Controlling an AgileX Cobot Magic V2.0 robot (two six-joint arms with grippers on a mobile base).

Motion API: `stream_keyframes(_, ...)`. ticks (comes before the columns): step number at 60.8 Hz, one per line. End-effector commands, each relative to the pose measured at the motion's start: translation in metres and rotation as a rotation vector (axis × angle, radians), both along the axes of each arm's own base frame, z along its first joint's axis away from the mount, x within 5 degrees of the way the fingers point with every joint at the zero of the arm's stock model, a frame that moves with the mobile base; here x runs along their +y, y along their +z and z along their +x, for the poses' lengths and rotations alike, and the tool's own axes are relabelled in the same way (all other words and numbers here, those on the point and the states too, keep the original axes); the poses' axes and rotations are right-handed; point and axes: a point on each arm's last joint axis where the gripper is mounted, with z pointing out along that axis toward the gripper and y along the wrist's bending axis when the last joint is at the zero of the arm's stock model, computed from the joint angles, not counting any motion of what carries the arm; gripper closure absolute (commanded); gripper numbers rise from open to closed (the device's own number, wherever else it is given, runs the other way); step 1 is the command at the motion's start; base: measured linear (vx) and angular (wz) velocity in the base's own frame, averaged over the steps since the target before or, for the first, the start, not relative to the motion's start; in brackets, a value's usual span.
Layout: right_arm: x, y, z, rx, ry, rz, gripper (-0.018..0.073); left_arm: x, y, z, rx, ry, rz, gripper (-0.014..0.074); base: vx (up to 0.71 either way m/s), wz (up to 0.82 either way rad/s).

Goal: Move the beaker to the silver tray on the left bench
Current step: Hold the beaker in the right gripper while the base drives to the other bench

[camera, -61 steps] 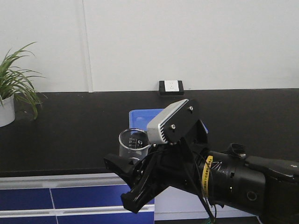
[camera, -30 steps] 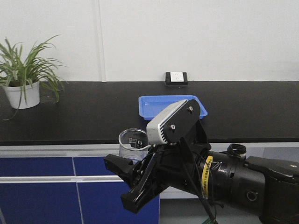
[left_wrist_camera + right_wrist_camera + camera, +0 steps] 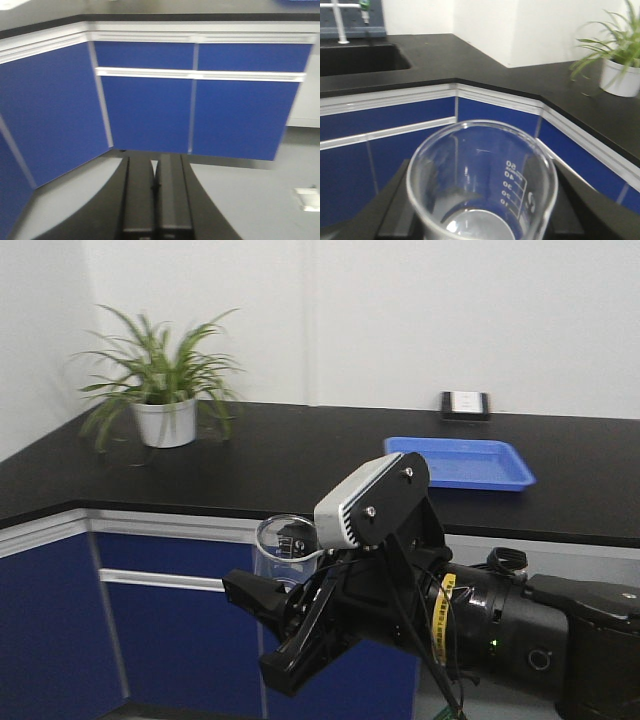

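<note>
A: While the right wrist camera peers into it, where is the small clear glass beaker (image 3: 480, 185)?

B: Upright between the black fingers (image 3: 390, 205) of the right gripper (image 3: 268, 628), which clamp its sides. It is held in the air in front of the flat blue cabinet doors (image 3: 170, 630), off any surface. Its rim is round with a pouring spout at one side, and white graduations from 10 to 50 are printed on the wall.

A: And around it?

B: An L-shaped matte black desk (image 3: 300, 455) with a pale edge band. On it stand a shallow bright blue plastic tray (image 3: 460, 465) with a raised rim and a spiky green plant in a white pot (image 3: 165, 423). A sunken black sink (image 3: 355, 57) sits further along the desk.

A: The left gripper (image 3: 155, 167)?

B: That view is blurred, but its two flat black fingers (image 3: 140, 195) seem pressed together with nothing between them. They point at more of the cabinet doors, which have white rails, above a smooth grey floor (image 3: 250, 200).
</note>
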Motion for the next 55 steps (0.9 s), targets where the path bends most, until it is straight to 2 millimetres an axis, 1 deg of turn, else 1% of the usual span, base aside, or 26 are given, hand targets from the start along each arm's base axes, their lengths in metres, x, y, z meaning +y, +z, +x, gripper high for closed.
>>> stream_keyframes(1, -0.0038, 0.0241, -0.0069, -0.045, 0.012, 0.068, 0.0571, -0.0001, 0.0007, 0.0018, -0.065, 0.000, -0.009, 0.0595, -0.07, 0.48)
stream_keyframes(17, -0.0038, 0.0241, -0.0069, -0.045, 0.012, 0.068, 0.0571, -0.0001, 0.0007, 0.0018, -0.065, 0.000, -0.009, 0.0595, -0.03, 0.60)
stream_keyframes(55, -0.0038, 0.0241, -0.0069, -0.045, 0.012, 0.068, 0.0571, -0.0001, 0.0007, 0.0018, -0.065, 0.000, -0.009, 0.0595, 0.06, 0.80)
